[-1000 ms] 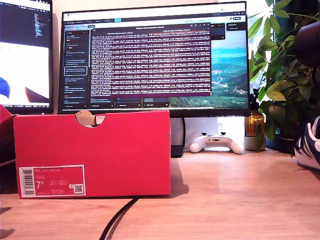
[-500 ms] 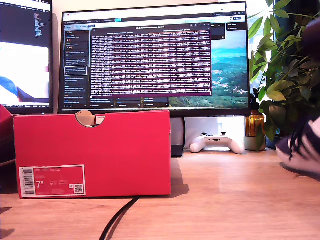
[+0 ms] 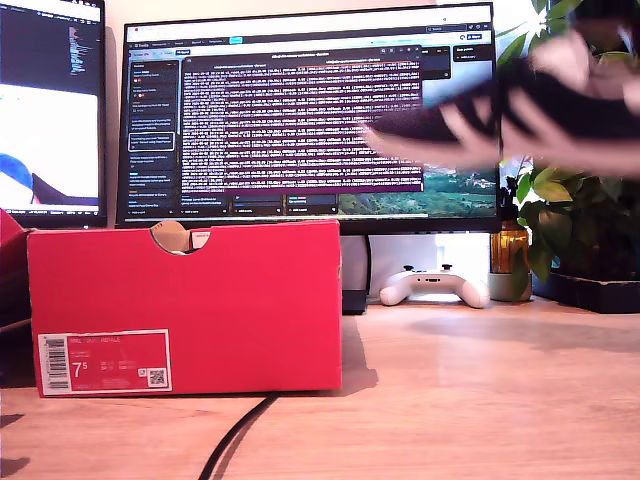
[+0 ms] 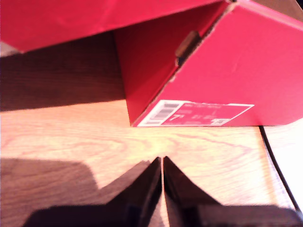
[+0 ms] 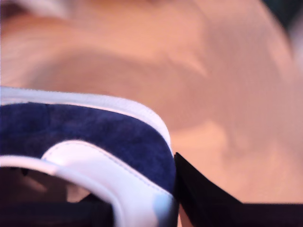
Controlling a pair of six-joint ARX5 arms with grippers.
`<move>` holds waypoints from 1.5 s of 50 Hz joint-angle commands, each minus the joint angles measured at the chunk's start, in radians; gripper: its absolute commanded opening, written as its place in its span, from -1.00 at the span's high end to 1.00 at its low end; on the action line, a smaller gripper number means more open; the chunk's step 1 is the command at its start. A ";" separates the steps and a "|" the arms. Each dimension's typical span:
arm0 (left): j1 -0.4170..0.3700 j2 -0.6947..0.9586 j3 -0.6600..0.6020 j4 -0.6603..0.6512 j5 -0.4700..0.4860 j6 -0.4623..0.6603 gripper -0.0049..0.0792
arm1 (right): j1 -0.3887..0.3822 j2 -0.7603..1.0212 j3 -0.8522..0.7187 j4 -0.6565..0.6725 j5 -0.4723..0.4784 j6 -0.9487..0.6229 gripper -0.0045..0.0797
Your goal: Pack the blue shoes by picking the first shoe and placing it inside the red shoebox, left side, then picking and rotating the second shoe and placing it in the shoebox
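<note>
While the red shoebox [image 3: 185, 305] stood on the wooden desk [image 3: 480, 400] at the exterior view's left, my first gripper [image 4: 162, 163] hung low over the wood near the box's labelled corner, its jaws pressed together on nothing. My second gripper [image 5: 177, 189] was clamped on the heel of a blue shoe [image 5: 90, 137]. That shoe [image 3: 500, 120] showed as a blur high at the exterior view's right, before the monitor [image 3: 305, 115].

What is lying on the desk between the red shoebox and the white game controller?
In the exterior view, nothing lies between the red shoebox and the white game controller: only bare desk.
</note>
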 commanded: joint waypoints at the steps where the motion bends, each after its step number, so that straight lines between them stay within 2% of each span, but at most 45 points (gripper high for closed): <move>1: -0.002 0.003 -0.030 0.007 0.001 0.006 0.93 | 0.006 -0.035 0.058 0.031 -0.021 -0.134 0.92; 8: -0.002 0.003 -0.030 0.008 0.001 0.006 0.93 | 0.026 -0.034 0.113 0.066 -0.029 -0.439 0.92; 10: -0.002 0.003 -0.030 0.008 0.001 0.006 0.93 | 0.031 -0.034 0.119 0.089 -0.029 -0.456 0.92; 11: -0.002 0.003 -0.030 0.007 0.001 0.006 0.93 | 0.033 -0.034 0.121 0.101 -0.029 -0.527 0.92; 14: -0.002 0.003 -0.030 0.007 0.001 0.006 0.93 | 0.045 -0.033 0.124 0.145 -0.033 -0.594 0.92; 26: -0.002 0.003 -0.030 0.007 0.001 0.006 0.93 | 0.156 -0.018 0.124 0.360 -0.095 -0.933 0.92; 36: -0.002 0.003 -0.030 0.008 0.001 0.005 0.93 | 0.238 0.016 0.124 0.524 -0.096 -1.005 0.92; 46: 0.000 0.002 -0.030 0.105 -0.046 0.006 0.93 | 0.286 0.076 0.124 0.565 -0.096 -1.048 0.92; 58: 0.000 0.002 -0.029 0.213 -0.056 0.006 0.93 | 0.328 0.146 0.124 0.678 -0.095 -1.087 0.92; 69: 0.000 0.003 -0.029 0.270 -0.114 0.006 0.93 | 0.347 0.198 0.125 0.794 -0.096 -1.143 0.92; 75: 0.000 0.003 -0.029 0.272 -0.161 0.042 0.93 | 0.356 0.228 0.125 0.845 -0.096 -1.167 0.92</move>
